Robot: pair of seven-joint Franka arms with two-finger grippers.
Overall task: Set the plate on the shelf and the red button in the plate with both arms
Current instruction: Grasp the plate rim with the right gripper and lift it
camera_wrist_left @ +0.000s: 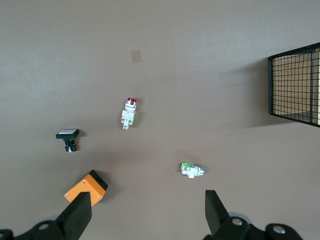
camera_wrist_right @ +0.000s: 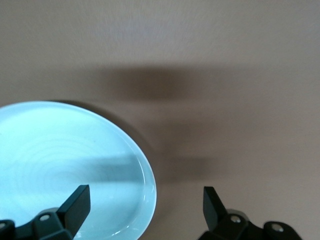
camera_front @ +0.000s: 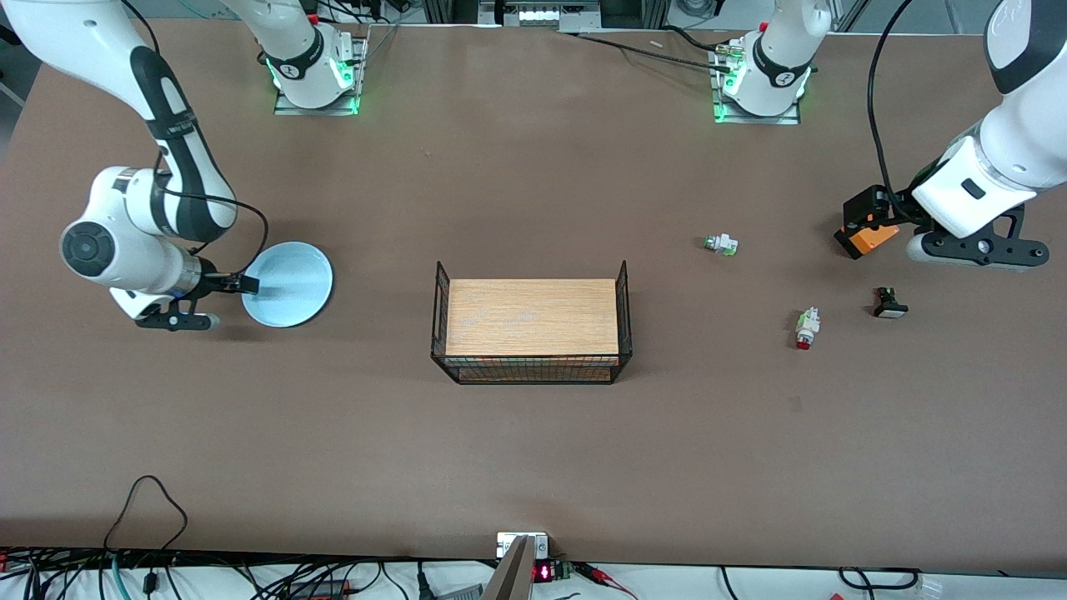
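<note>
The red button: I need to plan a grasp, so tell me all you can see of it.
The red button is a tiny part with a white body, small green side bits and a red cap. It lies on its side on the brown table, cap toward the front camera. Nothing touches it; the open left gripper hangs above the table nearby.

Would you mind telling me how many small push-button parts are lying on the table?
3, all toward the left arm's end: the green-capped button farthest from the front camera, the red button nearest, the black button beside it.
</note>
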